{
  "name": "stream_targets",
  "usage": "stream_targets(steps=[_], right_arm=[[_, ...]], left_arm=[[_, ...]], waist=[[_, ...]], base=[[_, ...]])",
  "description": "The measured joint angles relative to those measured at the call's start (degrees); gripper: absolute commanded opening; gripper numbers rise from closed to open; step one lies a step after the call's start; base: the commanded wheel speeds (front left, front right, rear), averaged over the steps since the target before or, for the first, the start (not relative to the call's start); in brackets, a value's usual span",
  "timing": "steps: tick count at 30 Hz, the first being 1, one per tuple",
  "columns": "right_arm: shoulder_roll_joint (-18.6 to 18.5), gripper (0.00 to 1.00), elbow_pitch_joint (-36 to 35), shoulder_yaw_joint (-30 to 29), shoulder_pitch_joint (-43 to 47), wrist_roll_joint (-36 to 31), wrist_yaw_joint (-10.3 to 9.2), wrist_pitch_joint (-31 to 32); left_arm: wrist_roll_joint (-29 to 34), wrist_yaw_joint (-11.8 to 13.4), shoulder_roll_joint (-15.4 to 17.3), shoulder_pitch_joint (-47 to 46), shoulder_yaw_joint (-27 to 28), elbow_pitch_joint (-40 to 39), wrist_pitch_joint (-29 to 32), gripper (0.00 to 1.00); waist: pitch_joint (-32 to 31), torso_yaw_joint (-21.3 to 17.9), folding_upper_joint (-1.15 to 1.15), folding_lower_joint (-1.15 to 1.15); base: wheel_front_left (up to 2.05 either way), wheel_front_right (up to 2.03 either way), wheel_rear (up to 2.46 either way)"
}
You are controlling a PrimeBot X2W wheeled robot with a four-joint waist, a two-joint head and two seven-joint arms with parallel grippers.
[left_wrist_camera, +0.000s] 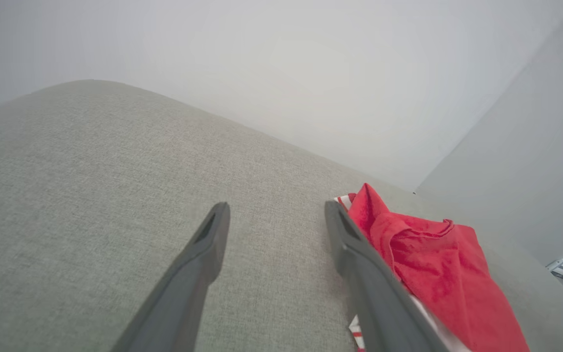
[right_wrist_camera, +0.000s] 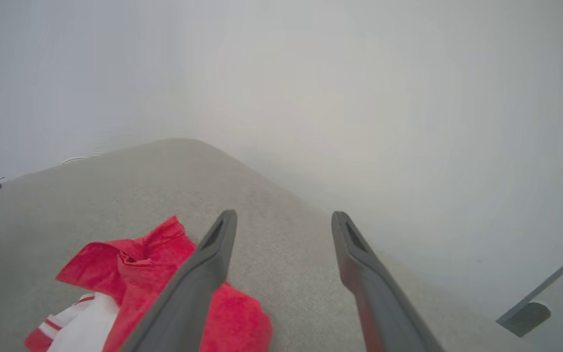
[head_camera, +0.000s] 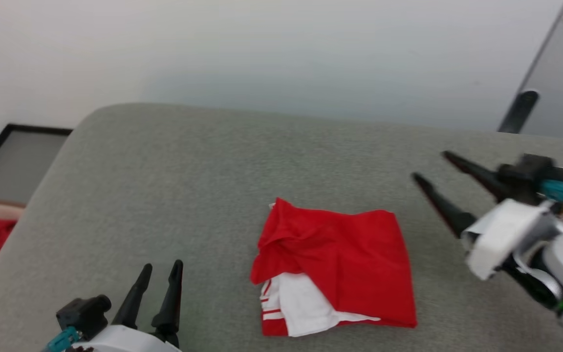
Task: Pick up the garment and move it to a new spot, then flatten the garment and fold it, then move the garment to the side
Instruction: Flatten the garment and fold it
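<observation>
Grippers first: the left gripper (head_camera: 162, 266), with two long dark fingers spread wide and holding nothing, sits low over the grey woven-fabric surface (head_camera: 164, 171). Just off its right side, near but not touching, lies the garment (head_camera: 340, 264). It's a red jersey T-shirt folded into a roughly square packet, white striped sleeve poking out at the corner nearest that gripper. The right gripper (head_camera: 430, 165), also wide and empty, hangs past the packet's far right corner, fingers aimed back toward it. It looks slightly nearer to me.
</observation>
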Motion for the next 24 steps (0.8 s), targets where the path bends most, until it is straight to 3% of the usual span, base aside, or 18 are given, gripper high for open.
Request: stream_targets(steps=[8, 13, 18, 24], right_arm=[[-1.4, 1.00, 4.4, -10.5, 8.8, -5.7, 0.00, -10.8], [1.2, 1.00, 4.9, -19.6, 15.9, -10.4, 0.00, -11.7], [5.9, 1.00, 0.9, -30.2, 23.5, -16.2, 0.00, -11.8], [9.8, 1.00, -2.3, -37.4, 31.1, -19.6, 0.00, -11.8]], left_arm=[[2.0, 0.0, 0.5, 1.3, 1.5, -1.0, 0.0, 1.00], [3.7, 0.0, 0.3, 2.0, 3.4, -2.5, 0.0, 1.00], [5.6, 0.0, -0.1, 3.3, 5.4, -4.2, 0.0, 1.00], [7.5, 0.0, -0.2, 4.9, 7.2, -5.9, 0.0, 1.00]], waist=[[-0.8, -3.7, 0.00, 0.00], [-1.2, -5.0, 0.00, 0.00], [-1.4, -5.3, 0.00, 0.00], [-1.7, -5.1, 0.00, 0.00]], base=[[0.00, 0.00, 0.00], [0.00, 0.00, 0.00], [0.00, 0.00, 0.00], [0.00, 0.00, 0.00]])
